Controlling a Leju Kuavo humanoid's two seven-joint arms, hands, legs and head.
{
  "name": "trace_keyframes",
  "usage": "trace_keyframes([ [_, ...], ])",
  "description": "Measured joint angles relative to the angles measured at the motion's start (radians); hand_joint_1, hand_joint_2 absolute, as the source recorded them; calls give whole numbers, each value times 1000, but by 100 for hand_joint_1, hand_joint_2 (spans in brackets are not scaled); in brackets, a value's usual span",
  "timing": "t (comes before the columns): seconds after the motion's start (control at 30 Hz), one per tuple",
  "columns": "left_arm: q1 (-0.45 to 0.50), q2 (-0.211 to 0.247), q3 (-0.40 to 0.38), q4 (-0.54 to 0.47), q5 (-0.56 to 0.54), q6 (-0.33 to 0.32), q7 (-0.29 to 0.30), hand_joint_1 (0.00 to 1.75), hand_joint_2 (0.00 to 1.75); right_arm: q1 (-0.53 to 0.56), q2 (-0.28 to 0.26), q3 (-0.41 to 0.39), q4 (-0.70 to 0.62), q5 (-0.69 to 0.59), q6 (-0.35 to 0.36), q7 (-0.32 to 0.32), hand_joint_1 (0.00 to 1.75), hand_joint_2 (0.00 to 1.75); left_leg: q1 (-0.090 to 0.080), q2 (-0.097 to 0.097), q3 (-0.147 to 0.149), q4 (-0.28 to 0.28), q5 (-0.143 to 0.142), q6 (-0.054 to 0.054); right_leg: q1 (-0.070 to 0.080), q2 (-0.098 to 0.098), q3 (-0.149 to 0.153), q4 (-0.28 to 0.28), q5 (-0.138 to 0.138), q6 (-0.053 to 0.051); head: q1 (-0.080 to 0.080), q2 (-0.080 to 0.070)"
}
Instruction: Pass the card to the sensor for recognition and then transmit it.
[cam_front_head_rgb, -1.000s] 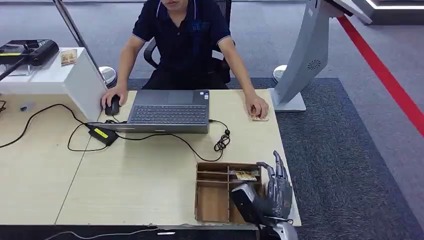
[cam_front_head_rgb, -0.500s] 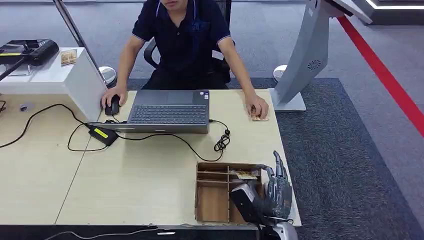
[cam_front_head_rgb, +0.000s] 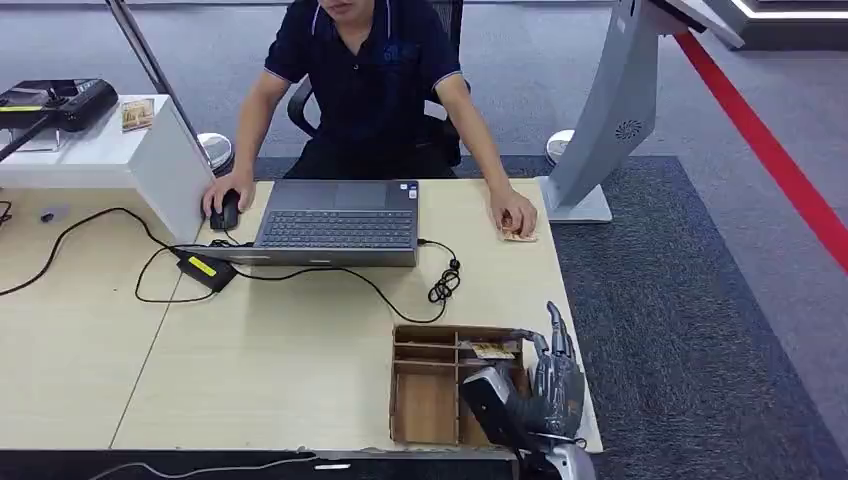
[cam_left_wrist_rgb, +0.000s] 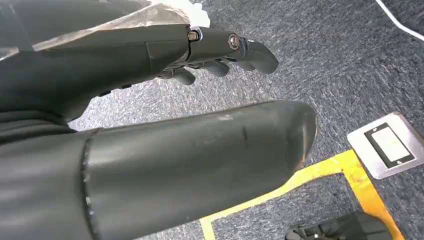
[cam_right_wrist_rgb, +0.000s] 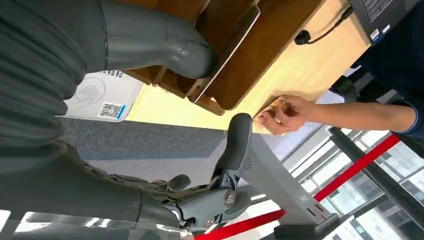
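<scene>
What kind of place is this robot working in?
Probably an office reception or check-in desk: a person sits at a laptop on a wooden desk, with a kiosk stand on grey carpet.

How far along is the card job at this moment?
Early. Nothing looks done: one card lies in the wooden tray, unheld. In hand: the right robot hand hovers open at the tray's right side, holding nothing. The left robot hand hangs over carpet. Left: pick up the card, present it to the sensor, then hand it on. The person's hand rests on another card across the table.
</scene>
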Motion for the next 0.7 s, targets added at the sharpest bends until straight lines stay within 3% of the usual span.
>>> trace_keyframes([
  [0.2, 0, 0, 0, 0, 0, 0, 0, 0, 0, 0, 0, 0, 6, -8, 0, 0, 80, 175, 0, 0, 0, 0, 0, 0, 0, 0, 0, 0, 0, 0, 0, 0],
  [0.3, 0, 0, 0, 0, 0, 0, 0, 0, 0, 0, 1, 0, 10, -8, 0, 0, 72, 175, 0, 0, 0, 0, 0, 0, 0, 0, 0, 0, 0, 0, 0, 0],
  [0.7, 0, 0, 0, 0, 0, 0, 0, 0, 0, 3, 5, 2, 33, -11, 0, 0, 82, 175, 0, 0, 0, 0, 0, 0, 0, 0, 0, 0, 0, 0, 0, 0],
])
